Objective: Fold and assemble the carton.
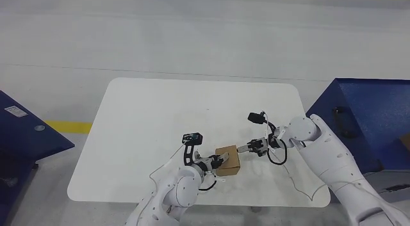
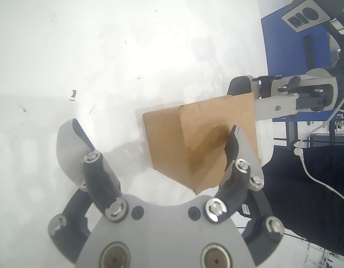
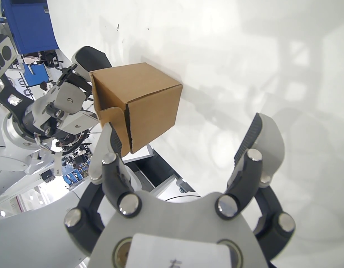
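The carton (image 1: 228,162) sits on the table (image 1: 141,130), lower centre of the top view. The left tool (image 1: 218,159) is at its left side, the right tool (image 1: 246,150) at its right.

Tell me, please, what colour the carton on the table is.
The carton is plain brown, clearest in the right wrist view.

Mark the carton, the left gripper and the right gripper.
carton (image 3: 138,83), right wrist view, middle of one brown face.
left gripper (image 2: 154,128), left wrist view, midway between fingertips.
right gripper (image 3: 183,124), right wrist view, midway between fingertips.

Matt cardboard carton (image 3: 149,112); smooth, prob. laminate table (image 1: 160,117)
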Controlling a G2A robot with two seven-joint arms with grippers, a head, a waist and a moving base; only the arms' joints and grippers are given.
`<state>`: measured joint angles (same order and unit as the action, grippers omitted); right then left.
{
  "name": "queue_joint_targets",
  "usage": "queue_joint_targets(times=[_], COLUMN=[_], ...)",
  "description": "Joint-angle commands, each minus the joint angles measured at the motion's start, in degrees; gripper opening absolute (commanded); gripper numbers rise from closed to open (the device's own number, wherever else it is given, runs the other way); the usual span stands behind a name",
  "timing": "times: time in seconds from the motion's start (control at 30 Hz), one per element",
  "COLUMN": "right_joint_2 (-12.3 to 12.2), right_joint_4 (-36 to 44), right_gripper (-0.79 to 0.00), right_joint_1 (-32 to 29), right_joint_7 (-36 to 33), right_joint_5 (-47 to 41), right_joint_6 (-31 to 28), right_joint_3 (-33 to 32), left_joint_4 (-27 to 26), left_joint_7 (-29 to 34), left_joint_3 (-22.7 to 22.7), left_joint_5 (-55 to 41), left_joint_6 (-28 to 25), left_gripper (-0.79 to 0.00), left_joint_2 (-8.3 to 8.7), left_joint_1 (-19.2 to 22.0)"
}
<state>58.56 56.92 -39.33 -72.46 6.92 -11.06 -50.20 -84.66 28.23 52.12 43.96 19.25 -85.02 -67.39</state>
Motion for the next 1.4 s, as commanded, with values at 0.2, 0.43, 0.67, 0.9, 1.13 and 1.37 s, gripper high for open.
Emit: queue_joint_targets(times=[0.2,0.43,0.67,0.9,1.13,1.37], right_joint_2=[0.33,0.80,1.26,1.48,1.52,1.32], right_joint_4=[-1.17,-2.34,-2.99,-3.23,-2.52,-1.59], right_gripper=[0.000,0.000,0.000,0.000,0.000,0.000], right_joint_1=[0.53,1.15,1.83,2.18,1.94,1.34], right_joint_7=[-0.06,-0.10,-0.52,-1.05,-1.73,-3.12], right_joint_5=[0.21,0.37,0.97,1.37,1.54,0.53], right_joint_6=[-0.07,-0.15,-0.48,-1.05,-2.08,-4.22], right_joint_3=[0.51,1.28,2.19,2.59,2.76,2.37], left_joint_4=[0.71,1.14,1.25,1.45,1.34,1.30], left_joint_7=[0.24,0.33,0.27,0.57,0.70,0.83], left_joint_3=[-0.22,-0.21,-0.09,0.03,0.02,0.02], left_joint_5=[-0.14,-0.37,-0.27,0.14,0.46,0.64], left_joint_6=[0.13,0.17,0.21,0.41,0.55,0.62], left_gripper=[0.000,0.000,0.000,0.000,0.000,0.000], left_joint_2=[-0.26,-0.46,-0.58,-0.64,-0.74,-0.84], left_joint_1=[0.50,0.85,0.98,1.02,1.00,0.96])
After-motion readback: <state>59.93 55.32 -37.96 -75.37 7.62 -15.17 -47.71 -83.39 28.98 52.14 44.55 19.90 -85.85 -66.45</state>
